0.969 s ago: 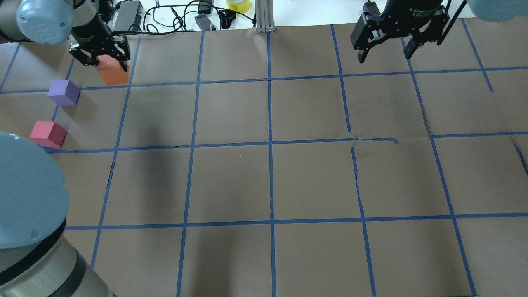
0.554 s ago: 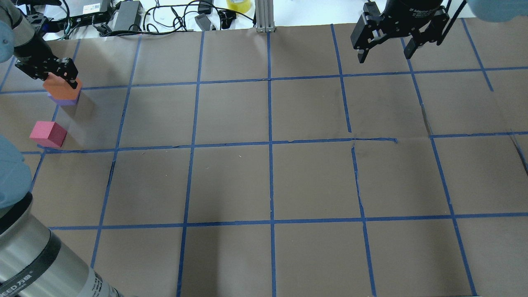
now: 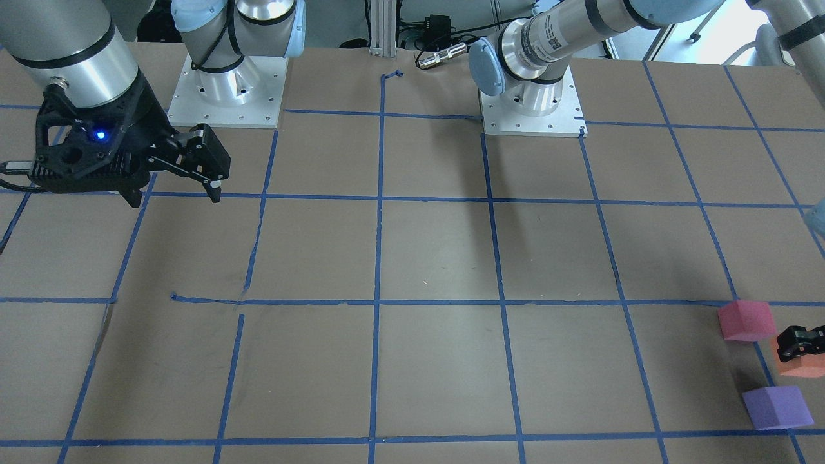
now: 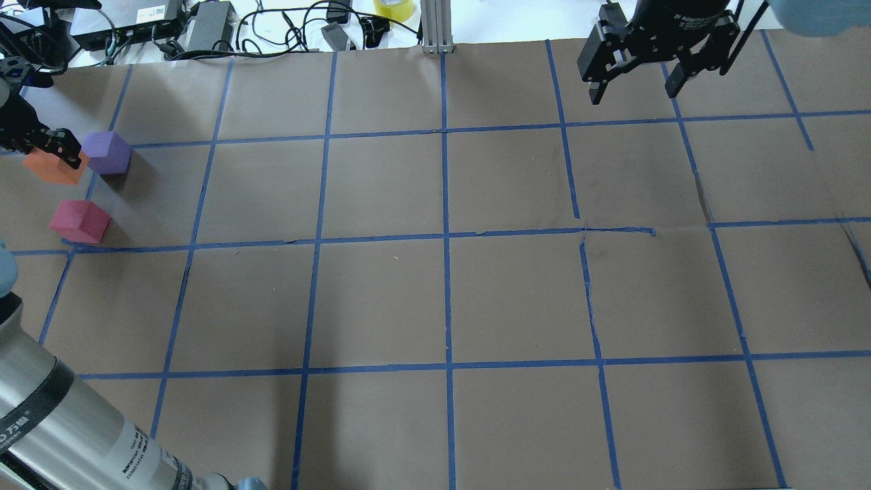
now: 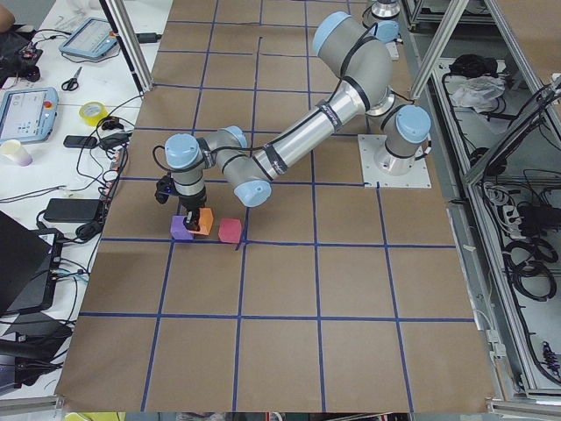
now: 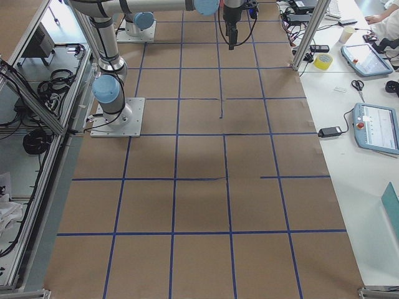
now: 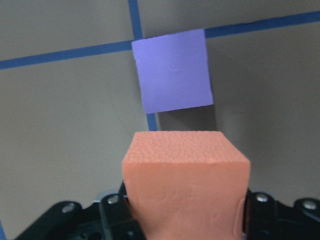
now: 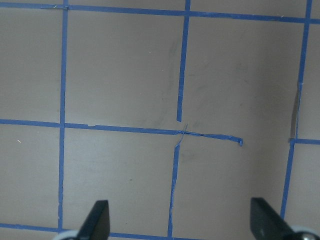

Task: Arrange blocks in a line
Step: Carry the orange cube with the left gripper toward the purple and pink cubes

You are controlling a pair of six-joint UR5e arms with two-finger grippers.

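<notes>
My left gripper (image 4: 49,155) is shut on the orange block (image 4: 56,171) and holds it low at the table's far left edge, just left of the purple block (image 4: 107,152). The pinkish-red block (image 4: 79,221) lies nearer to me on the table. In the front-facing view the orange block (image 3: 801,367) sits between the pinkish-red block (image 3: 746,320) and the purple block (image 3: 775,407), offset a little to the side. The left wrist view shows the orange block (image 7: 187,185) in the jaws with the purple block (image 7: 173,70) ahead. My right gripper (image 4: 636,85) is open and empty at the far right.
Cables, power bricks and a yellow tape roll (image 4: 393,8) lie past the table's far edge, beside an aluminium post (image 4: 435,27). The two arm bases (image 3: 222,90) (image 3: 532,106) stand on the robot's side. The blue tape grid is torn near the middle (image 4: 616,231).
My left gripper carried the orange block leftward, from beyond the purple block, across it, to its left side. The right arm has not moved.
</notes>
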